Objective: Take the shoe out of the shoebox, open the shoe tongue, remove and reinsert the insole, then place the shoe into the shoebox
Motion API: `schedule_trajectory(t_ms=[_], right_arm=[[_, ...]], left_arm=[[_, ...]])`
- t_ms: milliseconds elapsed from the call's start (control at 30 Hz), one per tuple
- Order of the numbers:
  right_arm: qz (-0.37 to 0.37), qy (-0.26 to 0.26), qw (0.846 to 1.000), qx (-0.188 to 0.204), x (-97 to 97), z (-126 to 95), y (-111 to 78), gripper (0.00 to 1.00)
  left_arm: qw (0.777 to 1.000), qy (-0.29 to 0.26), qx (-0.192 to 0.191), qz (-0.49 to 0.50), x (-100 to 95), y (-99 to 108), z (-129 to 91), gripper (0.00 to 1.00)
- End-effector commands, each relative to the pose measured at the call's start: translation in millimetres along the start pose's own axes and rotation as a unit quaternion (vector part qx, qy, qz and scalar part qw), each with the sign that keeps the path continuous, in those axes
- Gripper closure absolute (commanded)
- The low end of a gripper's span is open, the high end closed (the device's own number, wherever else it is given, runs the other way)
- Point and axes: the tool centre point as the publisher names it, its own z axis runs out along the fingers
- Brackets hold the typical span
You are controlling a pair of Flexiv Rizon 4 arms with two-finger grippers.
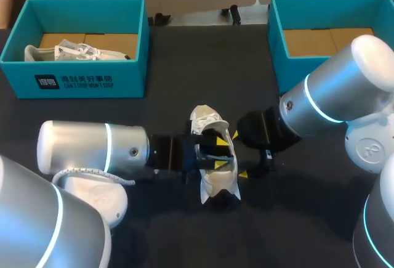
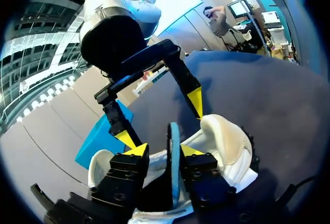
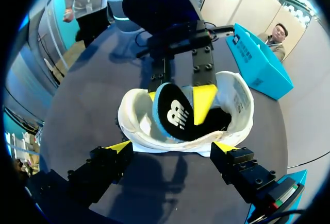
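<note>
Between left fingers (image 2: 135,150) — insole (image 2: 174,157), pinched upright inside the shoe (image 2: 227,144)

Head cam sits high behind the robot, looking down on the whole table (image 1: 175,64), so it's the far one. The wrist cams ride the wrists (super close), one looking out past the left gripper (image 2: 164,151), the other past the right gripper (image 3: 171,145), facing each other. All three catch the shoe (image 1: 212,188) between the grippers, and both wrist cams get the insole (image 3: 172,113).
</note>
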Motion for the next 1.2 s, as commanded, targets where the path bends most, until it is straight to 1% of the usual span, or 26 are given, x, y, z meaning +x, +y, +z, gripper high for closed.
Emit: schedule_trajectory(t_ms=[33, 67, 100, 300, 433, 533, 567, 600, 633, 733, 800, 933, 1100, 1200], right_arm=[[0.0, -0.001, 1.0, -0.001, 0.8, 1, -0.3, 0.0], [0.0, -0.001, 1.0, -0.001, 0.8, 1, -0.3, 0.0], [0.0, -0.001, 1.0, -0.001, 0.8, 1, -0.3, 0.0], [0.0, -0.001, 1.0, -0.001, 0.8, 1, -0.3, 0.0], [0.0, -0.001, 1.0, -0.001, 0.8, 1, -0.3, 0.0], [0.0, -0.001, 1.0, -0.001, 0.8, 1, -0.3, 0.0], [0.0, -0.001, 1.0, -0.001, 0.8, 1, -0.3, 0.0], [0.0, -0.001, 1.0, -0.001, 0.8, 1, -0.3, 0.0], [0.0, -0.001, 1.0, -0.001, 0.8, 1, -0.3, 0.0], [0.0, -0.001, 1.0, -0.001, 0.8, 1, -0.3, 0.0], [0.0, -0.001, 1.0, -0.001, 0.8, 1, -0.3, 0.0], [0.0, -0.001, 1.0, -0.001, 0.8, 1, -0.3, 0.0], [0.0, -0.001, 1.0, -0.001, 0.8, 1, -0.3, 0.0], [0.0, -0.001, 1.0, -0.001, 0.8, 1, -0.3, 0.0]], left_arm=[[1.0, 0.005, -0.001, -0.002, 7.4, 3, -11, 0.87], [1.0, 0.008, -0.004, -0.004, 9.2, 4, -10, 0.89], [1.0, 0.009, -0.004, -0.006, 10.7, 5, -8, 1.0], [1.0, 0.02, -0.013, -0.01, 19.7, 15, 3, 1.0], [0.999, 0.024, -0.029, -0.012, 21.9, 26, 8, 1.0], [0.999, 0.025, -0.029, -0.014, 21.6, 25, 6, 1.0], [0.999, 0.025, -0.024, -0.014, 20.5, 23, 4, 0.87], [0.999, 0.025, -0.023, -0.015, 19.8, 21, 4, 0.72], [0.999, 0.024, -0.02, -0.017, 18.2, 18, 2, 0.61], [1.0, 0.021, -0.009, -0.017, 13.1, 9, -3, 0.58], [1.0, 0.02, -0.004, -0.016, 9.7, 3, -7, 0.55], [1.0, 0.022, 0.002, -0.009, 2.3, -6, -17, 0.55], [1.0, 0.019, 0.001, -0.002, -8.6, -12, -30, 0.55], [1.0, 0.019, 0.0, 0.001, -11.9, -16, -34, 0.54]])
